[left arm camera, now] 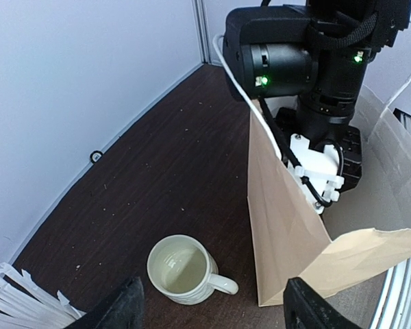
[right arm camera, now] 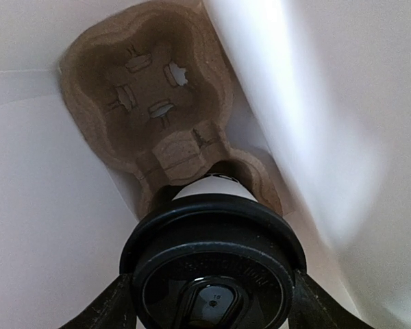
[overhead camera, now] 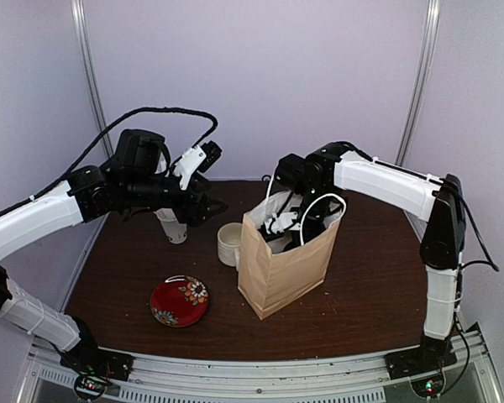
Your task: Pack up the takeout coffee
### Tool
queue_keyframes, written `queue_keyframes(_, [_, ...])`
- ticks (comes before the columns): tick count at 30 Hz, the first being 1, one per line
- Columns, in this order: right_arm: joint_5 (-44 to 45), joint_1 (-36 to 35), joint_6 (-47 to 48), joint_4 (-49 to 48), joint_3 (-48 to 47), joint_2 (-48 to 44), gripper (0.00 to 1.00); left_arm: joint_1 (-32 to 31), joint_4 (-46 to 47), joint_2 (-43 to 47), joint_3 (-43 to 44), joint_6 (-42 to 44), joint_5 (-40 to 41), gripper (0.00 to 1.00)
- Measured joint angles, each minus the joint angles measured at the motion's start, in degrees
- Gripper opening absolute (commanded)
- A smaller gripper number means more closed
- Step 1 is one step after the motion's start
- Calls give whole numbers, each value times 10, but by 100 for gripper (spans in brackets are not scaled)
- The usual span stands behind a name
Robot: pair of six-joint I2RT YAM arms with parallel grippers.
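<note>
The takeout coffee, a white paper cup with a round black lid, stands inside the brown paper bag. Its base is in the near pocket of a cardboard drink carrier on the bag's floor. My right gripper reaches down into the bag, its fingers pressed against both sides of the lid. The lid's lettering is visible. My left gripper is open and empty, hovering left of the bag.
A white ceramic mug stands just left of the bag; it also shows in the top view. A paper cup of white straws stands left of it. A red patterned plate lies front left.
</note>
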State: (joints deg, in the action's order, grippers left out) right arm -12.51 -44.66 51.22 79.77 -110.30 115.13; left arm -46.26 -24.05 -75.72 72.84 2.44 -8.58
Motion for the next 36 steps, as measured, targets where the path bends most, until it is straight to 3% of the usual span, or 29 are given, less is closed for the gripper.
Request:
queue_keyframes(9, [9, 1, -26, -42, 42, -4, 38, 4, -4, 0, 0, 0, 3, 73])
queue_keyframes(12, [9, 1, -35, -42, 42, -5, 48, 5, -5, 0, -1, 0, 5, 73])
queue_keyframes(18, [3, 1, -43, -35, 41, -11, 76, 5, -5, 0, -1, 0, 6, 75])
queue_keyframes(19, [0, 1, -47, -28, 39, -12, 84, 5, -5, 0, -1, 0, 6, 75])
queue_keyframes(20, [-3, 1, -49, -19, 36, -14, 97, 6, -5, 0, -1, 0, 5, 75])
queue_keyframes(21, [-7, 1, -53, -11, 31, -15, 99, 6, -5, 0, -1, 0, 5, 75])
queue_keyframes(28, [-30, 1, -83, 29, -17, -45, 100, 6, -9, -9, 8, -16, -13, 76])
queue_keyframes(36, [-34, 2, -104, 43, -37, -87, 99, 6, -11, -77, 107, -66, -64, 76])
